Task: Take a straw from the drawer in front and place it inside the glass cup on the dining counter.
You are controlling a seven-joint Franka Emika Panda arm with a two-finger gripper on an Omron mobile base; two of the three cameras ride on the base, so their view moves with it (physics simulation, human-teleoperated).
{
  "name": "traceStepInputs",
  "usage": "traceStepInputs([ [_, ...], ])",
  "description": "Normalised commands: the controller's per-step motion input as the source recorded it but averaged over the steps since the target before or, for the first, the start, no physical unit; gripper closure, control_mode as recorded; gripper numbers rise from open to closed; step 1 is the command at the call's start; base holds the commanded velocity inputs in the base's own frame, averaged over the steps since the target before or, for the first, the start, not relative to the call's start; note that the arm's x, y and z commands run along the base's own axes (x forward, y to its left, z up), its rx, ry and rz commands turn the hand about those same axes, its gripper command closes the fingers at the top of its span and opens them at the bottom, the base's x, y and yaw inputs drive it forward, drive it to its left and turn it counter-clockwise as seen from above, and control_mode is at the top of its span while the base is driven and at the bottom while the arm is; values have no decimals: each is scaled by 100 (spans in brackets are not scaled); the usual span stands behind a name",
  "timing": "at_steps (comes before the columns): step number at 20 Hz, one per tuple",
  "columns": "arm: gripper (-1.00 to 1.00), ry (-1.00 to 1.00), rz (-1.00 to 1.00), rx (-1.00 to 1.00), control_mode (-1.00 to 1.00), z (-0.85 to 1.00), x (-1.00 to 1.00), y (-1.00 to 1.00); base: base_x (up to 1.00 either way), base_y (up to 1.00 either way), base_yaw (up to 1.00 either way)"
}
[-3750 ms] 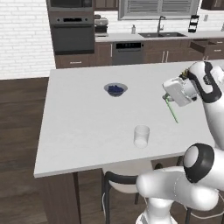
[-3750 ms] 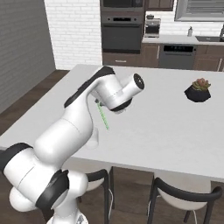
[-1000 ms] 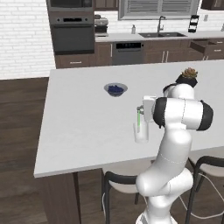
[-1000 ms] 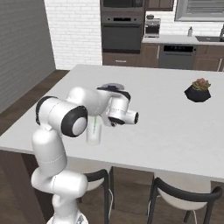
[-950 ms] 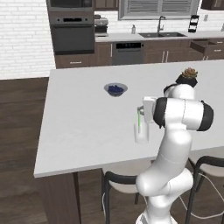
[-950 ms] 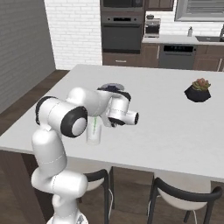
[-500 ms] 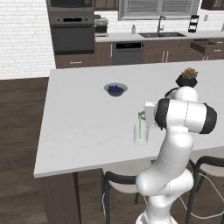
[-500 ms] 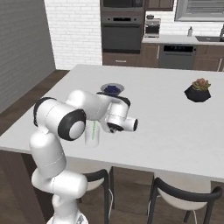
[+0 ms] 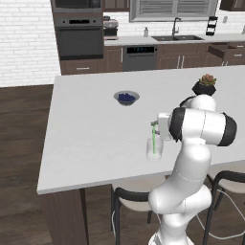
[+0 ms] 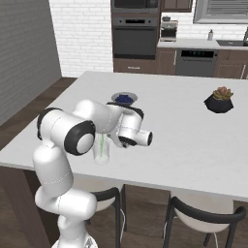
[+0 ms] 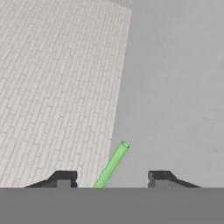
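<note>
The clear glass cup (image 9: 154, 149) (image 10: 101, 154) stands near the front edge of the white dining counter (image 9: 86, 129) (image 10: 193, 145). The light-green straw (image 9: 153, 139) (image 10: 101, 143) stands in it, its top poking above the rim. My gripper (image 9: 156, 125) (image 11: 112, 177) hovers level at the straw's upper end and is open. In the hand view the straw (image 11: 112, 165) rises between the two fingertips (image 11: 65, 177) and touches neither. A dark-brown drawer (image 9: 228, 48) stands pulled out of the far cabinets.
A shallow bowl with dark blue contents (image 9: 126, 97) (image 10: 123, 99) sits further back on the counter. A potted plant (image 9: 204, 86) (image 10: 219, 100) is at the right. Dark stools (image 9: 134, 196) (image 10: 203, 218) stand under the front edge.
The straw has sunk lower into the glass cup over the last second. The arm has shifted slightly above it.
</note>
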Motion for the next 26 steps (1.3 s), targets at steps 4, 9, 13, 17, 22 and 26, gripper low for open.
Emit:
traceStepInputs([
  [4, -100, -9, 0, -5, -100, 0, -29, 0, 0, 0, 0],
  [9, -100, -8, 0, -5, -100, 0, -18, 0, 0, 0, 0],
  [13, -100, -7, -1, -9, -100, 3, -2, -3, 0, 0, 0],
  [17, -100, -4, -4, -11, -100, 15, -1, -21, 0, 0, 0],
  [22, -100, -3, -6, -8, -100, 32, -29, -41, 0, 0, 0],
  [26, -100, -9, -7, -15, -100, 51, -68, -30, 0, 0, 0],
])
